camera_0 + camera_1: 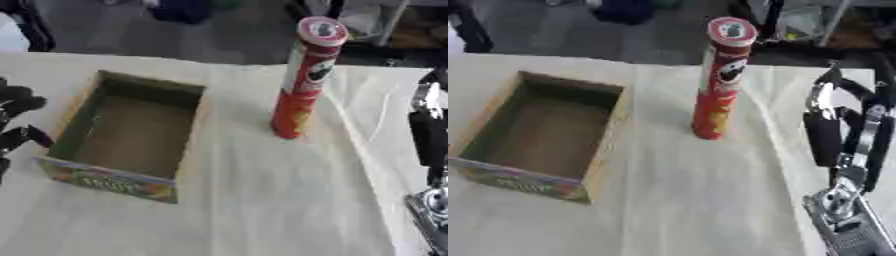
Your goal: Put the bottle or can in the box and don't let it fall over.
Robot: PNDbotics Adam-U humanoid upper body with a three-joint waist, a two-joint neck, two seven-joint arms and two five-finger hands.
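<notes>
Here we see a tall red can (304, 77), a slim cylinder with a glossy printed wrap and a round lid, standing upright on the table (262, 210). It sits right of the box (122, 132) and apart from it, not inside. The box is an open cardboard tray, rectangular, with dark green walls and a brown floor inside and a bright printed panel on its near side; we see nothing in it.

Our right hand (842, 130) stands at the right edge, well apart from the can, black with silver parts. Its fingers (822, 137) point up, bent and parted, holding nothing. Below it a silver joint of the arm (842, 220) comes in from the lower right corner. Our left hand (16, 120) shows only in the left eye view, at the left edge just beside the box: dark fingers spread apart, closed on nothing.

The table wears a pale cream cloth with soft creases. Beyond its far edge lie a grey floor and dark, blurred furniture.
</notes>
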